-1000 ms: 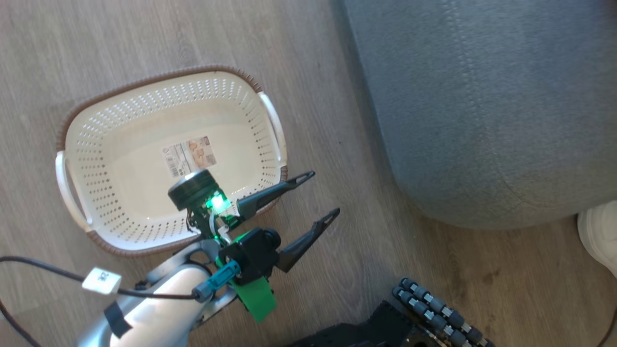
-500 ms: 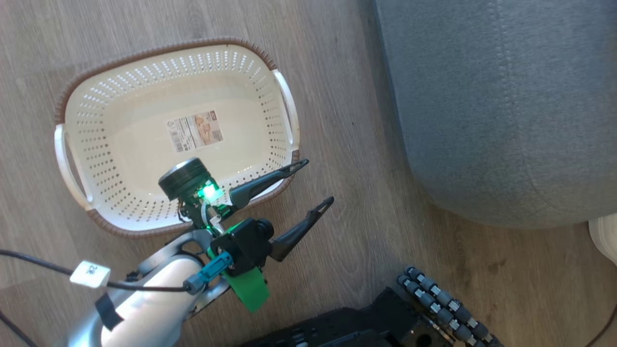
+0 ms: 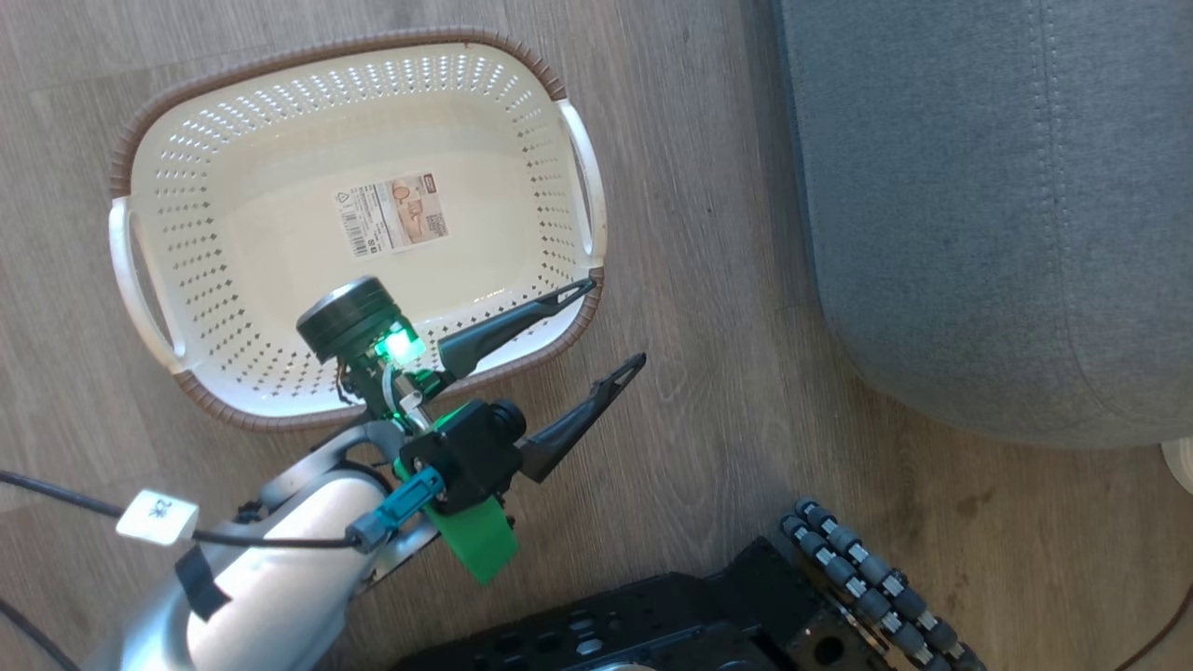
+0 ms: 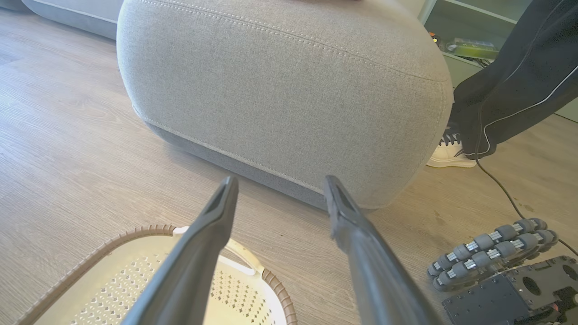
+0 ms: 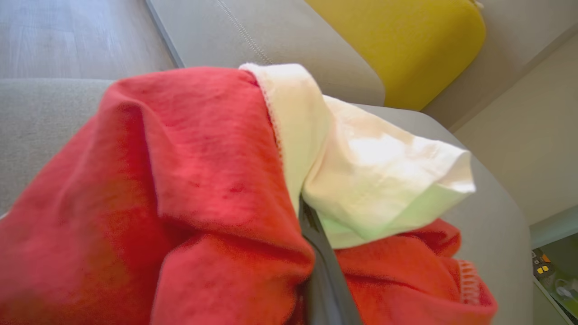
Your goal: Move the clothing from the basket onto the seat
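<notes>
I see my left claw spread wide, hovering over right-hand rim of white perforated plastic basket on wood floor. My right claw clamped on bright red and white fabric clothing, draped over its fingers, above large grey upholstered seat cushion. Cannot tell if cloth touches cushion.

White perforated basket with brown woven rim; grey seat; bright red clothing with a white part; yellow cushion; pale wood-grain floor.
</notes>
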`<state>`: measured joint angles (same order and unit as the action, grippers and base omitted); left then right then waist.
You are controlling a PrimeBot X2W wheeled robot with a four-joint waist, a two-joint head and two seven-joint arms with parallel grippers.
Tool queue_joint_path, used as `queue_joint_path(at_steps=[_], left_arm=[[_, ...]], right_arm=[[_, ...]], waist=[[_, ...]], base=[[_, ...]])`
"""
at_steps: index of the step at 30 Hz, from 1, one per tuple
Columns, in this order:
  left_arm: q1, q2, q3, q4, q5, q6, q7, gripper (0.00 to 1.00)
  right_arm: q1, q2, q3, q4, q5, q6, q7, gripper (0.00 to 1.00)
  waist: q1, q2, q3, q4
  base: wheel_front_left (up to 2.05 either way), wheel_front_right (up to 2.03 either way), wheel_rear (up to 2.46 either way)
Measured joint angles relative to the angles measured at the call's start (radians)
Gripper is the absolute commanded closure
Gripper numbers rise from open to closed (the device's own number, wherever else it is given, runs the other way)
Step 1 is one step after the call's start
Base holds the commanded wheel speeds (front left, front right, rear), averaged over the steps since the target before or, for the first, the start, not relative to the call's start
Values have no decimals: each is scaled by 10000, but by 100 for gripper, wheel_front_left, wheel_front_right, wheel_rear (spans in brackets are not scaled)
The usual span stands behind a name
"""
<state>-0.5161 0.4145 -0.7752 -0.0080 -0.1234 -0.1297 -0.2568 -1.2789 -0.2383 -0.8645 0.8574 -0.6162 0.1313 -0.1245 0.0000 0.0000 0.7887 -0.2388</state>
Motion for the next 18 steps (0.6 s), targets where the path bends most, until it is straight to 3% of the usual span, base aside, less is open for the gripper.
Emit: queue_joint_path(at_steps=[5,13,14,15,16,17,18], left_arm=[[-12,-50,56,-4,-102,0,0,0],[-18,-113,69,21,-102,0,0,0],[-18,-130,69,42,-102,0,0,0],[-15,-157,65,82,-102,0,0,0],[-8,-188,59,125,-102,0,0,0],[5,-234,59,150,-104,0,0,0],[20,-301,65,161,-113,0,0,0]], right_arm=[[-1,-29,257,796,-67,-2,512,100],[-1,-111,314,1091,-92,-2,556,100],[0,-111,314,1135,-92,-2,558,95],[8,-111,322,1181,-92,-2,604,67],[30,-111,326,1220,-96,-2,642,29],[58,-111,336,1262,-111,-2,704,0],[92,-111,339,1308,-121,-2,769,0]], waist=[[0,0,43,96],[0,0,-208,128],[0,0,-269,126],[0,0,-339,124],[0,0,-423,123],[0,0,-511,123],[0,0,-604,122]], base=[[0,0,0],[0,0,0],[0,0,0],[0,0,0],[0,0,0],[0,0,0],[0,0,0]])
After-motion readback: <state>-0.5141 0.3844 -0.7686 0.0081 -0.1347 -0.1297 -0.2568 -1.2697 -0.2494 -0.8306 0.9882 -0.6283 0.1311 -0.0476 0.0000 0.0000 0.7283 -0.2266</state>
